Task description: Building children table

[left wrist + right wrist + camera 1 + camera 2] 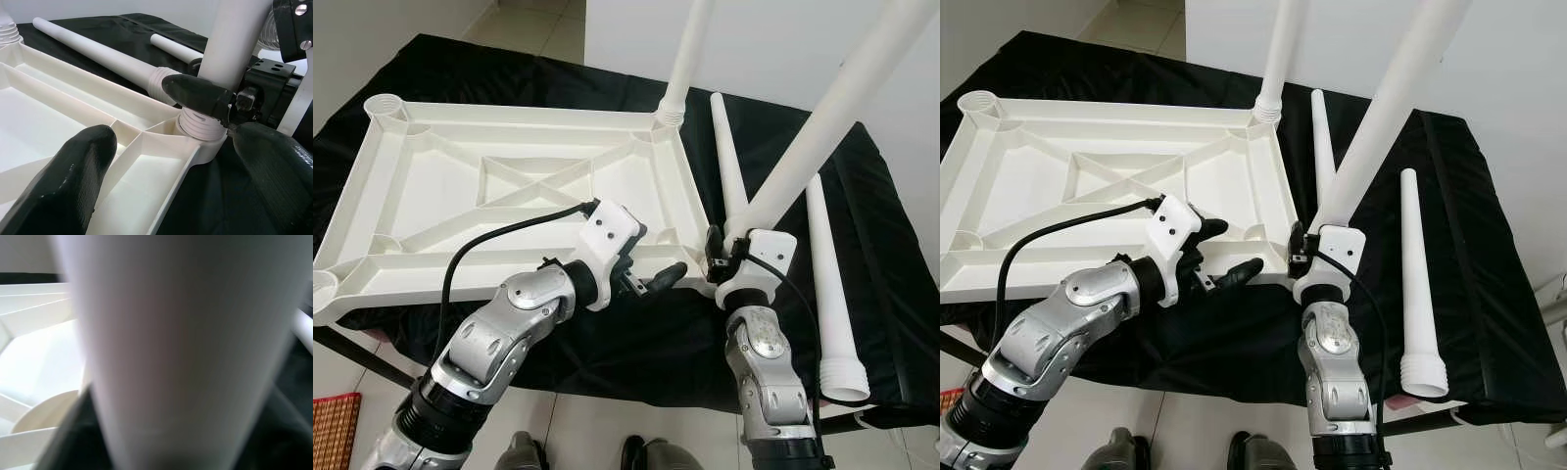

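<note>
Partly hidden, right jaws (724,257) clamp a table leg (822,122); left jaws (651,279) gape over tabletop (440,186).

A black cloth (607,343) drapes the work table, which stands against a plain white wall (773,49). Pale tiled floor (524,24) shows beyond it, and a red woven mat (333,431) lies below.
</note>
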